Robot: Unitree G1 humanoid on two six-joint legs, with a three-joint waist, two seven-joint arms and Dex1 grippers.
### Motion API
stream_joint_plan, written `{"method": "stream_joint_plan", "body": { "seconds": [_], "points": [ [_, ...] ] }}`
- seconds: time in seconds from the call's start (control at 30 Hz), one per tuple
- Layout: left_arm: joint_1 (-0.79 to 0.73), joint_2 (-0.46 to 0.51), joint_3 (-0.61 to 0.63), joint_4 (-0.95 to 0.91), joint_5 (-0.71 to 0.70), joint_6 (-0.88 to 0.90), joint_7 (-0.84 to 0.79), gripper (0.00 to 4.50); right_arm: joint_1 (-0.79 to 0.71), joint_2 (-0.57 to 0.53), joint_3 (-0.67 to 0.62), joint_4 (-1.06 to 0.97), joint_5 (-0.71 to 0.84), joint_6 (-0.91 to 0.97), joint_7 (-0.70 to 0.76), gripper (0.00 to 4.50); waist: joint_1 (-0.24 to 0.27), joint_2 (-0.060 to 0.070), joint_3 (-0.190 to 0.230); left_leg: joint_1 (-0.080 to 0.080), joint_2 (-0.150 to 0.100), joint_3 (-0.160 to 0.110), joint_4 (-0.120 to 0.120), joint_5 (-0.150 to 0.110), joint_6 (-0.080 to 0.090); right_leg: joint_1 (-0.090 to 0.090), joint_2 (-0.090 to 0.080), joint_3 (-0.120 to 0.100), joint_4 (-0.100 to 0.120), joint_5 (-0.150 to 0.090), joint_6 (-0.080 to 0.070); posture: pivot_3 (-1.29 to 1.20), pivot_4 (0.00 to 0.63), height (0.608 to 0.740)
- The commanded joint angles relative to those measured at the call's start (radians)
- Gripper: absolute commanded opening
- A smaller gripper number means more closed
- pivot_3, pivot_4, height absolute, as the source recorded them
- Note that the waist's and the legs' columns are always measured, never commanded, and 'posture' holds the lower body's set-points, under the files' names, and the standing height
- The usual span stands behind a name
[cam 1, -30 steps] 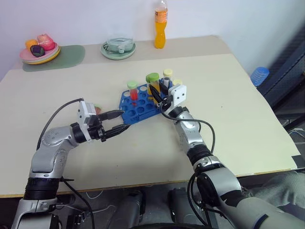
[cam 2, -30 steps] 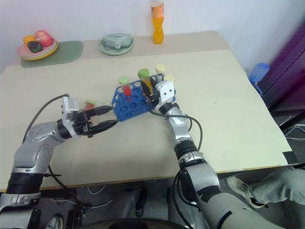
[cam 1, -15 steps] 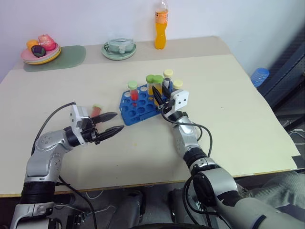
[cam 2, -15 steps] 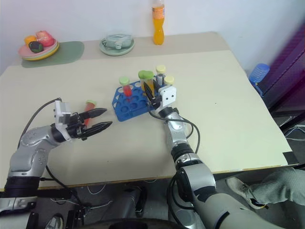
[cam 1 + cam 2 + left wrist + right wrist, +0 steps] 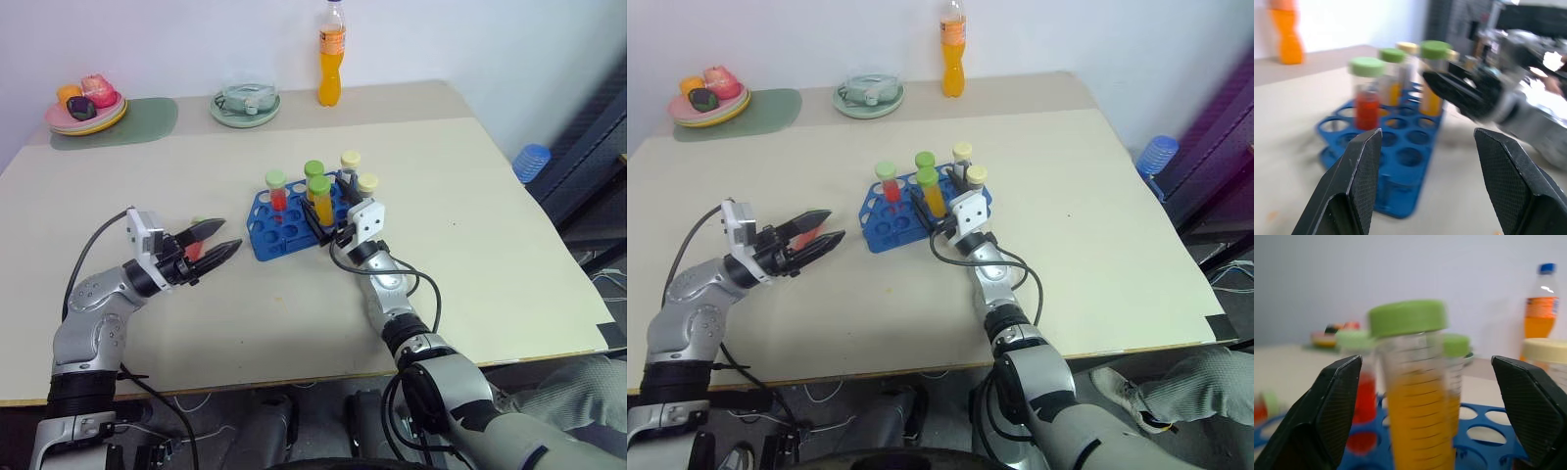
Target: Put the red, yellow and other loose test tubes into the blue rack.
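Observation:
The blue rack (image 5: 277,230) lies mid-table with several capped tubes upright in it. Among them are a red tube (image 5: 276,194) and a yellow-orange tube (image 5: 320,201), both green-capped, and two cream-capped tubes (image 5: 350,162) at the far right end. My right gripper (image 5: 323,208) is open, its fingers (image 5: 1327,416) standing apart on either side of the yellow-orange tube (image 5: 1418,406) without touching it. One loose red tube (image 5: 803,239) lies on the table left of the rack. My left gripper (image 5: 227,238) hovers open over it, pointing at the rack (image 5: 1400,161).
A tall orange bottle (image 5: 330,64), a green plate with a glass bowl (image 5: 245,103) and a plate of fruit (image 5: 83,106) on a green mat stand along the far edge. A ribbed blue cylinder (image 5: 534,157) sits beyond the table's right edge.
My right gripper has opened and let go of the yellow-orange tube, which now stands in the rack. My left gripper has drawn back to the left, away from the rack.

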Motion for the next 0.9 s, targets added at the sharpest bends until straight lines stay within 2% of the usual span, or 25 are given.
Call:
{"method": "stream_joint_plan", "body": {
  "seconds": [0.03,0.27,0.53,0.63,0.67,0.73,0.8,0.9],
  "points": [
    [-0.021,-0.011,0.040,-0.012,0.010,-0.006,0.091,3.07,0.021,-0.041,0.022,-0.049,-0.028,0.010,0.002,4.07,0.002,0.000,0.000,0.000,0.000,0.000,0.000,0.000,0.000,0.000,0.000,0.000,0.000,0.000,0.000,0.00,0.150,0.740],
    [-0.037,-0.040,0.036,-0.035,0.082,-0.041,0.254,3.07,0.107,-0.135,0.044,-0.223,-0.043,0.101,0.002,4.07,0.006,0.000,0.000,0.000,0.000,0.000,0.000,0.000,0.000,0.001,0.000,0.000,-0.001,0.000,0.000,0.00,0.150,0.740],
    [-0.089,-0.066,0.023,-0.087,0.150,0.085,0.502,3.07,0.359,-0.286,0.050,-0.596,0.004,0.298,0.084,4.07,0.028,0.000,0.000,-0.002,0.000,0.000,0.001,0.000,0.000,0.000,-0.001,0.000,-0.002,0.000,0.000,0.00,0.150,0.740],
    [-0.135,-0.056,0.004,-0.118,0.206,0.254,0.661,3.07,0.464,-0.377,0.045,-0.814,0.092,0.451,0.180,4.07,0.032,0.000,0.000,-0.004,0.000,0.000,0.001,0.000,0.000,0.001,-0.001,0.000,-0.002,0.000,0.000,0.00,0.150,0.740],
    [-0.176,-0.052,-0.004,-0.122,0.222,0.391,0.740,3.07,0.501,-0.429,0.037,-0.920,0.140,0.530,0.224,4.07,0.031,0.000,0.000,-0.005,0.000,0.000,0.001,0.000,0.000,0.001,-0.001,0.000,-0.002,0.000,0.000,0.00,0.150,0.740],
    [-0.238,-0.054,-0.010,-0.130,0.220,0.527,0.805,3.07,0.545,-0.507,0.023,-1.074,0.217,0.653,0.283,4.07,0.035,0.000,0.001,-0.007,0.000,0.000,0.002,0.000,0.000,0.001,-0.001,0.000,-0.002,0.000,0.001,0.00,0.150,0.740],
    [-0.296,-0.025,-0.035,-0.154,0.212,0.700,0.824,3.07,0.552,-0.566,-0.001,-1.190,0.283,0.757,0.299,4.07,0.031,-0.002,0.002,-0.007,0.000,0.000,0.003,0.000,0.000,0.001,-0.001,0.000,-0.002,0.000,0.001,0.00,0.150,0.740],
    [-0.459,-0.004,-0.052,-0.084,0.208,0.960,0.855,3.07,0.478,-0.679,-0.054,-1.352,0.437,0.985,0.330,4.07,0.028,-0.002,0.003,-0.008,0.000,0.000,0.002,0.000,0.000,0.000,-0.001,0.000,-0.001,0.000,0.001,0.00,0.150,0.740]
  ]
}}
